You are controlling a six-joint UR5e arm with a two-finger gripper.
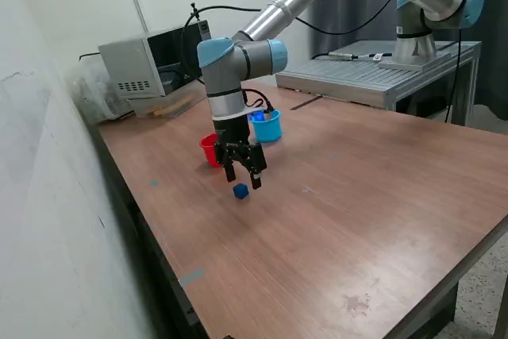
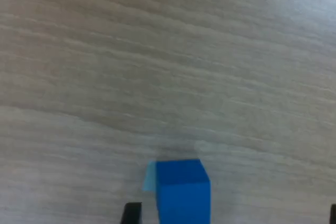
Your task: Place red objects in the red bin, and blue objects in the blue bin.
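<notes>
Tool (image 1: 245, 179) of mine hangs low over the desk (image 1: 357, 196), fingers pointing down and spread apart, holding nothing; in the wrist view only two dark finger edges show, one at the bottom left of centre, one at the right edge of the frame.

Reading the exterior view from its left to its right: the red bin (image 1: 209, 151) stands upright on the desk, partly hidden behind my tool. Next comes my tool, with one blue cube (image 1: 240, 190) lying on the bare desk just below and between the fingertips, apart from both of them. Further to the exterior view's right, and behind the tool, stands the blue bin (image 1: 267, 126), upright, with something blue showing inside it; I cannot tell what that is. No red cubes are visible in either view, and whether any lie inside the red bin cannot be told.

In the wrist view the blue cube (image 2: 182, 190) sits flat on the wood grain, nearer to one finger edge than to the other, so it is not quite centred in the gap.

Step in hand, as I judge it: the approach to grasp this blue cube. The next move calls for a small sideways correction to centre the cube, a short descent until the fingers flank it, then closing on it. Afterwards the cube should be carried past the red bin to the blue bin.
</notes>
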